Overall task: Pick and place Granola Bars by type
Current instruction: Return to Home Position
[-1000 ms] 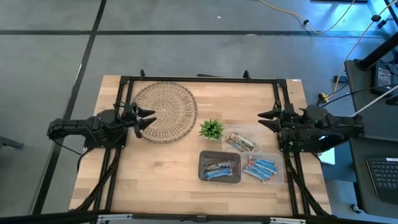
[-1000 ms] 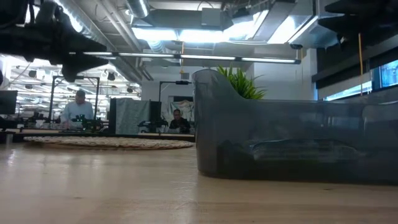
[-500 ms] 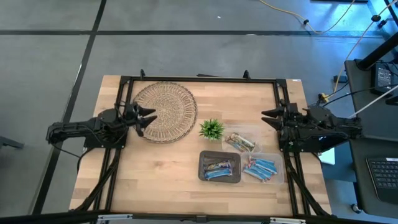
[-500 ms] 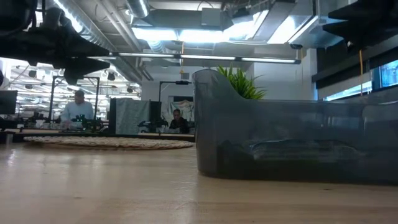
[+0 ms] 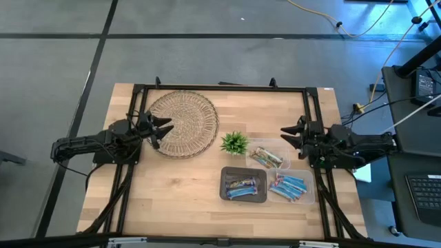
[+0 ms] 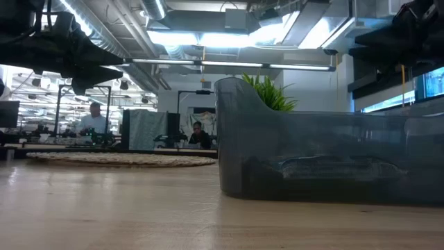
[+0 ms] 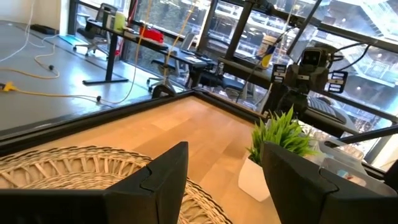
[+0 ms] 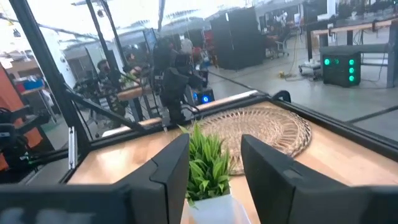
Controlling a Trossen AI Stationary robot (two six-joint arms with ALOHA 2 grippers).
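In the high view, wrapped bars lie in three places. Green, red and tan ones [image 5: 266, 158] are in a clear tray. Blue ones [image 5: 289, 186] are in a second clear tray. Blue and dark ones [image 5: 242, 186] are in a grey bin [image 5: 225, 194]. My right gripper [image 5: 286, 136] is open and hovers above the table just right of the mixed-bar tray. My left gripper [image 5: 160, 130] is open and hangs over the left edge of the woven round mat [image 5: 183, 122]. Both wrist views show parted, empty fingers.
A small green plant [image 5: 235, 143] in a white pot stands between the mat and the trays. A black frame [image 5: 220, 88] runs along the far edge and both sides of the table. Bare wood lies at the near left. People sit in the room beyond [image 6: 89, 119].
My right gripper has moved down toward the table while staying open. The bars, trays and bin have not moved.
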